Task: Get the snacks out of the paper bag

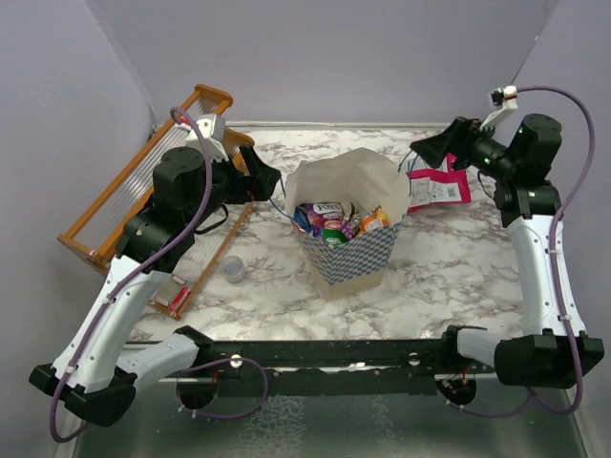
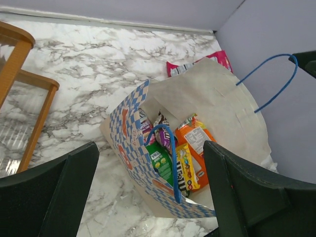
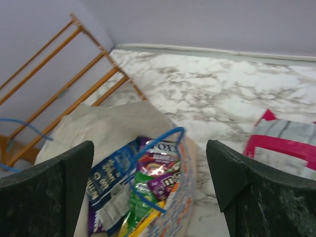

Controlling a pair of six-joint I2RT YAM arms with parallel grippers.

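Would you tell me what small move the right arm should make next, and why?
Probably move the open right gripper slightly left onto the paper bag's right blue handle and close on it: the pink pouch already lies on the table, while several packets sit in the bag.

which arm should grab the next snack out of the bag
Left, probably: the left tool is open right beside the paper bag, and its wrist view centres the snacks. The right tool is open too, but sits off the far corner, near the pink pouch already on the table.
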